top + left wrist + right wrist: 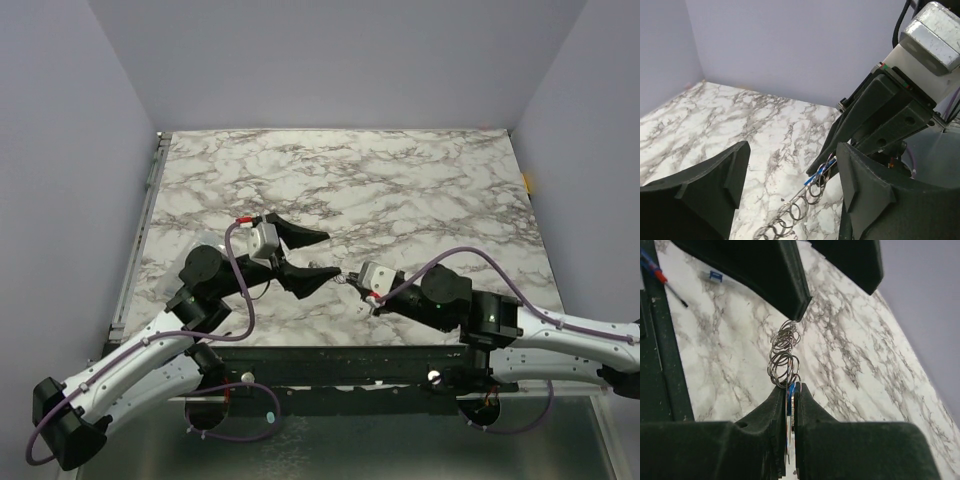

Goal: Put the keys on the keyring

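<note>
Left arm reaches forward and right from its base, elbow bent. Left hand is open, 2 fingers spread wide, tips pointing right. Right arm stretches left, held well above the table. Right hand is pinched nearly closed, with a thin slit between its fingers. Tips of the 2 hands sit just beside each other.

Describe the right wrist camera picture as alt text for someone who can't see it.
The right gripper is pinched shut on a blue-headed key. A chain of small silver rings runs from the key up toward one finger of the open left gripper. Below them lies a marble table.
</note>
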Robot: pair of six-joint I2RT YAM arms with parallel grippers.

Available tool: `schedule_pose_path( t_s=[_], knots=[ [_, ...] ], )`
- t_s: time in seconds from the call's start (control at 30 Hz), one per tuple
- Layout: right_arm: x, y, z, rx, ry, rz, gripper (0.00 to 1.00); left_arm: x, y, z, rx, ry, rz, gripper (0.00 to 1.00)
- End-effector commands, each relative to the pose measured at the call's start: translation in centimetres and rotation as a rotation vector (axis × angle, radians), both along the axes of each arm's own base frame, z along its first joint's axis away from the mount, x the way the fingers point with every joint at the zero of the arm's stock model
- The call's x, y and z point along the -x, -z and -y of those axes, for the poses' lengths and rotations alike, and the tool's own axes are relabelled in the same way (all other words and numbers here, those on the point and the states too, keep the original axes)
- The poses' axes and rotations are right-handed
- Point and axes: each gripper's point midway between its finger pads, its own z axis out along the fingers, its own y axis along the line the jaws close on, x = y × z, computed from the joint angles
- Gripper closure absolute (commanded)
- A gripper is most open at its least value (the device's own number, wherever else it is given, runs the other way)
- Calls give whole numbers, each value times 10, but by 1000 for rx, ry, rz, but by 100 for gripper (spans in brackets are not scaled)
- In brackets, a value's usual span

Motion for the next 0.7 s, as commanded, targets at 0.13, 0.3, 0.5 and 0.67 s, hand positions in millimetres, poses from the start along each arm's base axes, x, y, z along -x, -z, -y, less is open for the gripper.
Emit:
schedule_pose_path(
  t_s=[0.13,0.3,0.5,0.67],
  knots=[
    [37,13,15,247,-188,-98,99,11,4,2,-62,72,72,22],
    [48,17,24,315,-237,-131,99,24,14,13,-100,194,48,28],
    [53,18,23,324,-260,-149,99,31,31,27,-151,317,-37,35],
    [52,17,20,321,-266,-136,99,35,34,30,-160,349,-55,38]
  ],
)
